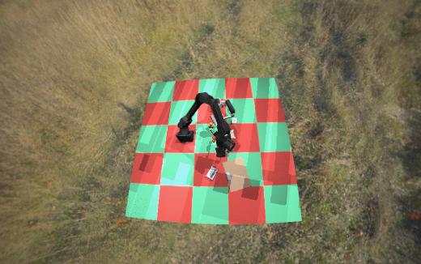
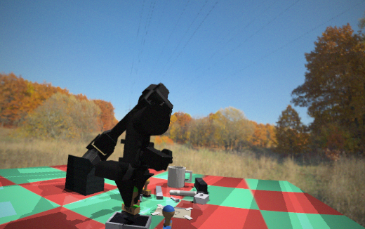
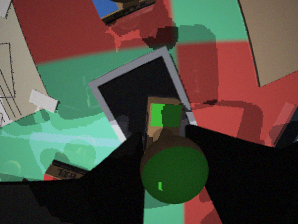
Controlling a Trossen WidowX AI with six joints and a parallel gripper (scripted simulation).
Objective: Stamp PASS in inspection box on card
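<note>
My gripper [image 2: 134, 203] [image 3: 164, 136] is shut on the stamp with the green knob [image 3: 175, 174] and green label. The stamp's wooden block [image 2: 130, 208] hangs upright over the ink pad, its lettering too small to read surely. The ink pad [image 2: 121, 226] [image 3: 129, 68] is a grey-rimmed tray with a black surface. The block is over the pad's near part in the wrist view; whether it touches the ink is unclear. The cream card [image 2: 179, 212] [image 3: 24, 50] lies off to the side, with printed outlines partly in the wrist view. The stamp's underside is hidden.
A blue-knobbed stamp [image 2: 168, 211] [image 3: 106, 9] stands beside the pad. A stamp with a red label [image 3: 67, 171] is at lower left in the wrist view. Behind are a mug [image 2: 176, 176], a black object [image 2: 201, 185] and a white cylinder [image 2: 182, 192]. A brown sheet [image 1: 239, 174] [image 3: 275, 40] lies nearby.
</note>
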